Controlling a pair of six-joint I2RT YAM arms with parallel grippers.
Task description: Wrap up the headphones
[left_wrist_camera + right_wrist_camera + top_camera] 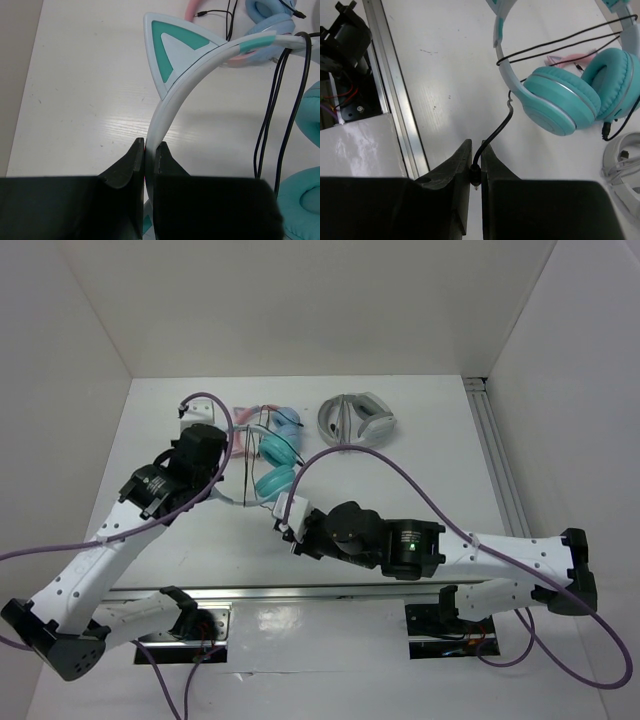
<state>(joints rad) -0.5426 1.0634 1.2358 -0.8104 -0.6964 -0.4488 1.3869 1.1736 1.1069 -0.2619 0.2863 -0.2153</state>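
Both your pincers grip the headphones [272,483].
Your left pincer [149,149] clamps the headband [200,60] (cat ear [172,50] just ahead); your right pincer [476,150] pinches the cable [496,131], earcups [560,105] in the air beyond.

Smooth plastic and matt padding above a faintly grained white table [90,100]

The headphones [560,107] pair a pale headband [162,107] of smooth, softly shining plastic, its cat ear [170,50] finished the same, with teal ear cushions [615,80] that look like soft, matt leatherette. The thin black cable [497,131] looks rubbery, with a slight gloss. The table's white top shows fine wood-like grain and a dull sheen. The left gripper [149,147] and right gripper [476,152] are matt black plastic; the rail [395,90] is brushed silver metal.
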